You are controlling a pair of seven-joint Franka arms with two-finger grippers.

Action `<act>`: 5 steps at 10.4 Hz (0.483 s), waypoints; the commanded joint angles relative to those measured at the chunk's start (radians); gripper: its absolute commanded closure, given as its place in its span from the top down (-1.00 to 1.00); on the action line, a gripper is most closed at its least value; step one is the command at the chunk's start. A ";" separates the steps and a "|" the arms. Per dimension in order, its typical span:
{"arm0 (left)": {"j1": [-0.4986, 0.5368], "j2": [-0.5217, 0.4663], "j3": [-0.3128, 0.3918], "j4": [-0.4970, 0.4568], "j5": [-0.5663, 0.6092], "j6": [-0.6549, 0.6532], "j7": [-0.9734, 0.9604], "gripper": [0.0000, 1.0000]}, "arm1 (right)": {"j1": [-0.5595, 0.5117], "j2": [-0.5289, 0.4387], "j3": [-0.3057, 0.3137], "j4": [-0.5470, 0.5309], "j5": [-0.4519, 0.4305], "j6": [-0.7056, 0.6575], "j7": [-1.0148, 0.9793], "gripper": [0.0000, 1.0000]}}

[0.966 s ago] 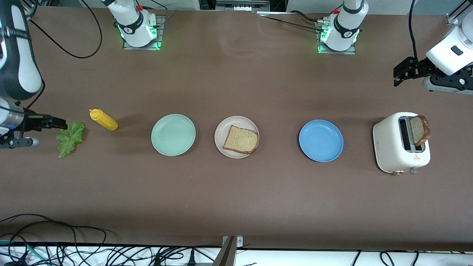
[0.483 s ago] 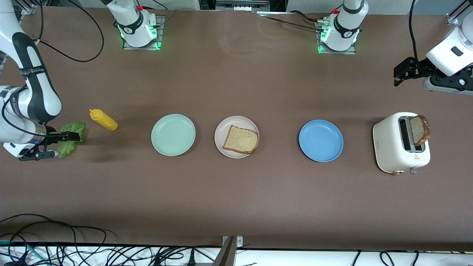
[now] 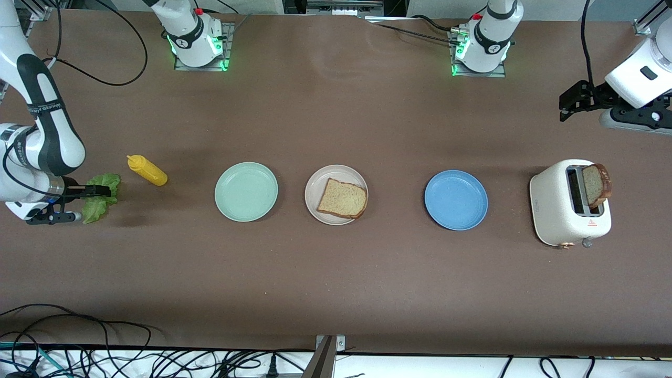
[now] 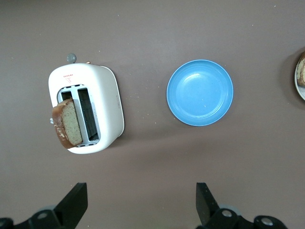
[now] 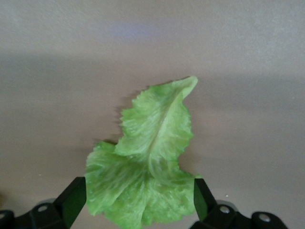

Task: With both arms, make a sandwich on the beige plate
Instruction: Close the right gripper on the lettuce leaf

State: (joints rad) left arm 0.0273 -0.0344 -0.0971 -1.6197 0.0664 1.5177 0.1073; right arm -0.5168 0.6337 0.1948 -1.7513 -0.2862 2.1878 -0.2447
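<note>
At mid-frame your beige plate (image 3: 312, 200) holds one bread slice (image 3: 342, 198); at far left the spread right gripper (image 3: 79, 202) straddles the lettuce (image 3: 102, 195), while the spread, empty left gripper (image 3: 565, 107) waits above the toaster (image 3: 556, 210) and its slice (image 3: 597, 185).

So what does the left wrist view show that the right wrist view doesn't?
Only the left wrist view shows the white toaster with a bread slice sticking up from a slot, the blue plate beside it, and the edge of the beige plate; the open left gripper hangs above the table near the toaster. Only the right wrist view shows the lettuce leaf lying flat, with the open right gripper low, one finger on each side of it. Both share the brown table and open black fingers.
</note>
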 commanded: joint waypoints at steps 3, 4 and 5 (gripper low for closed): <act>0.019 -0.007 0.000 -0.003 -0.023 -0.010 0.003 1.00 | -0.011 0.034 0.006 0.013 -0.021 0.012 -0.010 0.64; 0.023 -0.007 0.000 -0.003 -0.023 -0.010 0.003 1.00 | -0.012 0.040 0.006 0.012 -0.021 0.012 -0.010 0.40; 0.023 -0.007 0.000 -0.003 -0.023 -0.010 0.000 1.00 | -0.012 0.044 0.006 0.013 -0.021 0.012 -0.011 0.30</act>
State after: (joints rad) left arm 0.0387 -0.0336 -0.0942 -1.6198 0.0664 1.5154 0.1073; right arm -0.5173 0.6585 0.1944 -1.7512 -0.2886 2.1936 -0.2449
